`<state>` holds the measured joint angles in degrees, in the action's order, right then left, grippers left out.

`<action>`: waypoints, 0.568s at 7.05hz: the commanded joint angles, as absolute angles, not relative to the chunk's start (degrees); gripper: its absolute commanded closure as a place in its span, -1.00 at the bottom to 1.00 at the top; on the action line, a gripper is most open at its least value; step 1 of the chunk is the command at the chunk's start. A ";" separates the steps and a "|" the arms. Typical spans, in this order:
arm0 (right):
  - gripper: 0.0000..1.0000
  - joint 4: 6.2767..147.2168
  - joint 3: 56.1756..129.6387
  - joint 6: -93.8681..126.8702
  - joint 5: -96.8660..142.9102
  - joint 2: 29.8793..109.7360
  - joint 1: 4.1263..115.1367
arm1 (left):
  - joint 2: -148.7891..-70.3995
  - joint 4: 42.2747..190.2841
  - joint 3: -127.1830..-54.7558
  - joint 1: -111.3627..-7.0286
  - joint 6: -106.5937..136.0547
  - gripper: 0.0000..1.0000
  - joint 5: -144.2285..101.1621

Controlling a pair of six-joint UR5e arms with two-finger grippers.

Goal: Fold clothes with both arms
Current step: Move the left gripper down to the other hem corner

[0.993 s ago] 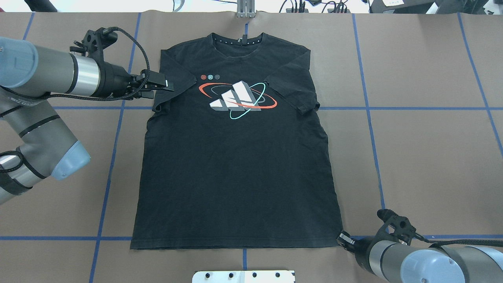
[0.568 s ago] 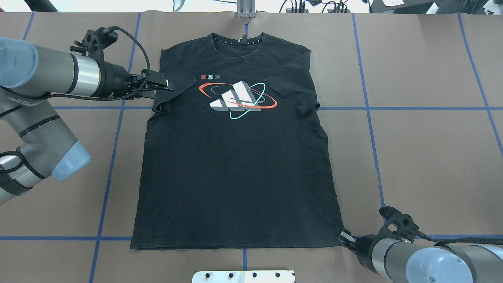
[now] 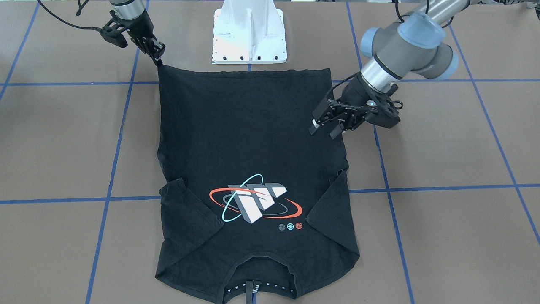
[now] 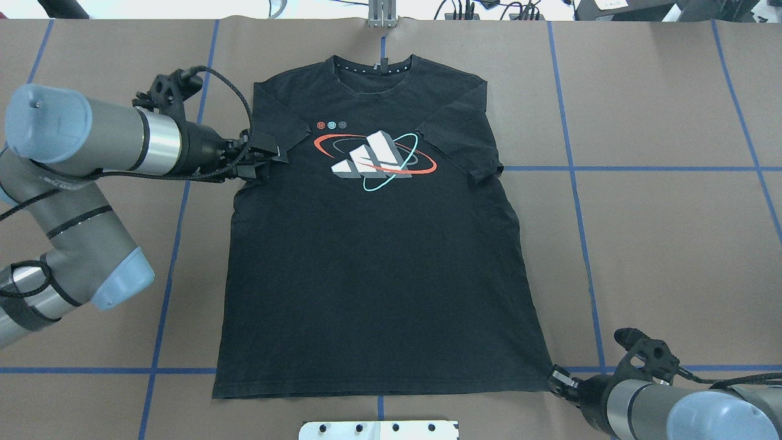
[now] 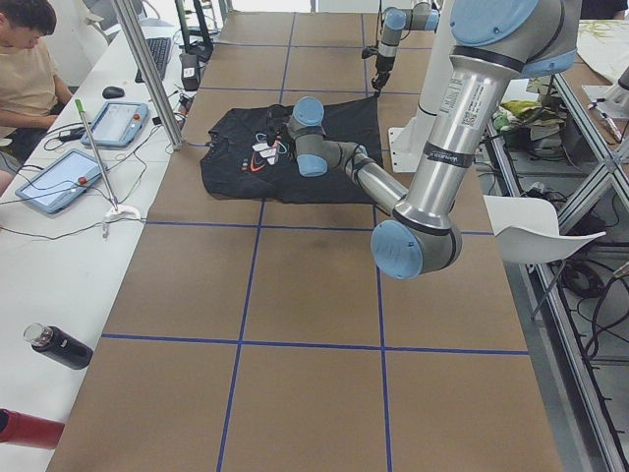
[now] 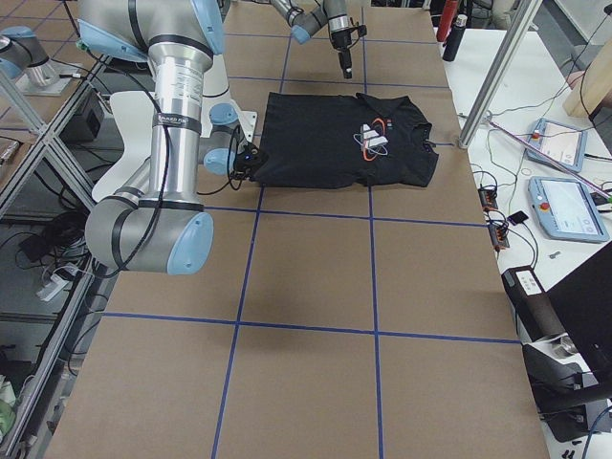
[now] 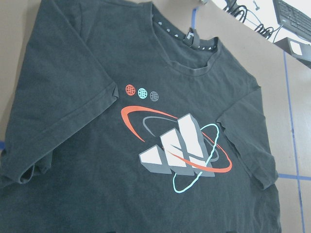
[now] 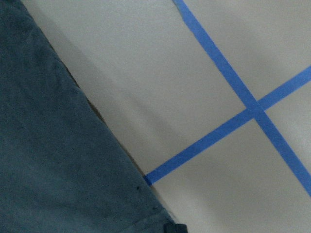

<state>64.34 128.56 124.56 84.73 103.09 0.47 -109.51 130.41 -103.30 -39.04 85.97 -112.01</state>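
The black T-shirt (image 4: 372,263) lies flat and logo up (image 4: 374,160), collar toward the far edge. My left gripper (image 4: 275,157) hovers over the shirt's left side at the sleeve. In the front-facing view it (image 3: 324,130) stands open with nothing between its fingers. The left wrist view looks down on the logo and collar (image 7: 189,43) and shows no fingers. My right gripper (image 4: 553,377) sits at the near right hem corner, shut on that corner (image 3: 159,62). The right wrist view shows the shirt's edge (image 8: 48,160) on brown paper with crossing blue tape.
The white pedestal base (image 3: 249,31) stands just in front of the hem. A metal bracket (image 4: 382,13) sits at the far edge by the collar. Blue tape lines grid the brown table (image 4: 660,244). In the exterior left view a person (image 5: 25,59) sits at a side table with tablets.
The right gripper moved right and nearer, dragging the hem corner and the whole shirt that way. The left arm swung right and nearer, over the sleeve.
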 commanded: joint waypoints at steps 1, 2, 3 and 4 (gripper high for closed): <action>1.00 64.34 129.72 124.63 85.78 104.06 -2.36 | -100.87 120.25 -115.00 -28.87 87.35 -0.62 -102.08; 1.00 64.34 130.07 124.63 85.69 104.06 -2.89 | -97.77 120.06 -116.96 -24.65 93.72 -0.67 -101.35; 1.00 64.34 130.08 124.63 85.61 104.24 -2.90 | -94.69 120.41 -119.24 -21.39 96.82 -0.67 -100.47; 1.00 64.34 130.08 124.63 85.34 104.24 -2.90 | -90.74 120.58 -121.88 -17.62 99.81 -0.67 -99.59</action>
<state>64.34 130.02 124.63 85.57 104.17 -2.78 -95.14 120.52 -118.79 -22.06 95.95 -100.79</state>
